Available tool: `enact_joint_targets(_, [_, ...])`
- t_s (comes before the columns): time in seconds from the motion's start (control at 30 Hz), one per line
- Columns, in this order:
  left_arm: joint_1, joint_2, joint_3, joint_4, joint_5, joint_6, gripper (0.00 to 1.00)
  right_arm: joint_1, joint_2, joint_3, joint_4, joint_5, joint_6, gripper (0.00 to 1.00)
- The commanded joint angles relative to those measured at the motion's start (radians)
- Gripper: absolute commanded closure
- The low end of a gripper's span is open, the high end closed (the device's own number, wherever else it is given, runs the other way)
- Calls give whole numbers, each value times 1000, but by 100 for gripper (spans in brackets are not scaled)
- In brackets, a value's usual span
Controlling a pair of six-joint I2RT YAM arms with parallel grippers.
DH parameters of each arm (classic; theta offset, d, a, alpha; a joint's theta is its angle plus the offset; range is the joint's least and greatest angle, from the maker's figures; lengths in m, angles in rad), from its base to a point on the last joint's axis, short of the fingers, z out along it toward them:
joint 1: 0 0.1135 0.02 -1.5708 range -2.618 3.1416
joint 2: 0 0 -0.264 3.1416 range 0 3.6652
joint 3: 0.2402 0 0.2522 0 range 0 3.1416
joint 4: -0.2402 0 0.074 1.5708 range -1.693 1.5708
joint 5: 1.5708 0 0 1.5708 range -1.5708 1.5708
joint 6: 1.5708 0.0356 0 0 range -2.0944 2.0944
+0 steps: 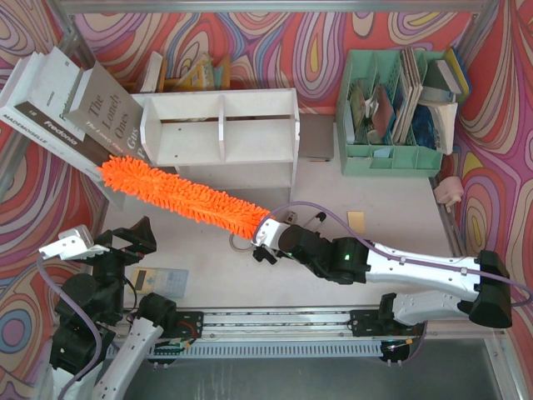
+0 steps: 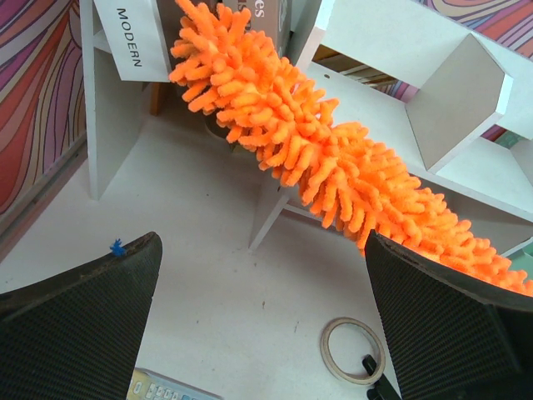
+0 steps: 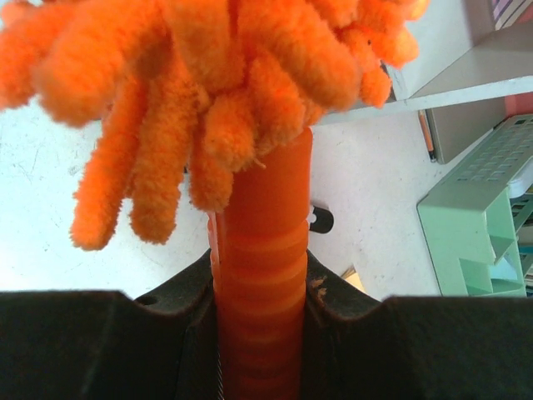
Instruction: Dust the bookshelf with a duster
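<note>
Duster (image 1: pixel 187 198) stretched slantwise over the bench (image 1: pixel 391 208), right in front of the bookshelf (image 1: pixel 221 125), fluffy tip by the books (image 1: pixel 75 104) at left. Right arm (image 1: pixel 400 267) had its jaws clenched on the orange handle (image 3: pixel 262 275); left arm (image 1: pixel 92 292) hovered near the front edge, jaws released wide.

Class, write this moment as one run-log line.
right claw: shut on duster handle | left claw: open, empty | duster: slanting across bookshelf front

duster (image 1: pixel 183 198) before bookshelf (image 1: pixel 250 107) | organiser (image 1: pixel 388 162) right of it | books (image 1: pixel 52 102) left
</note>
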State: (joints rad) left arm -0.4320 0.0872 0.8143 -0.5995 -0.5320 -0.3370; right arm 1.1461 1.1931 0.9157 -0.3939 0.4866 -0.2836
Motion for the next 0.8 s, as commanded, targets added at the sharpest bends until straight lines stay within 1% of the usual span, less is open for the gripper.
enact_joint_targets(0.0, [1,13,-6,9,-6,-4,2,5,-24,110,64,5,27,100])
enact_joint_targets(0.23, [1,12,-6,7,-12,-5,2,42,-32,214,106,-69,64,100])
enact_joint_targets(0.33, [2,11,-6,7,-11,-5,2,47,-12,231,146,-91,141,100])
enact_joint_targets(0.53, [1,8,-6,7,-16,-5,2,49,83,257,251,-120,341,100])
enact_joint_targets(0.63, [2,7,-7,8,-16,-5,2,49,143,286,298,-152,390,100])
enact_joint_targets(0.77, [1,5,-7,9,-16,-5,2,52,227,352,314,-146,414,100])
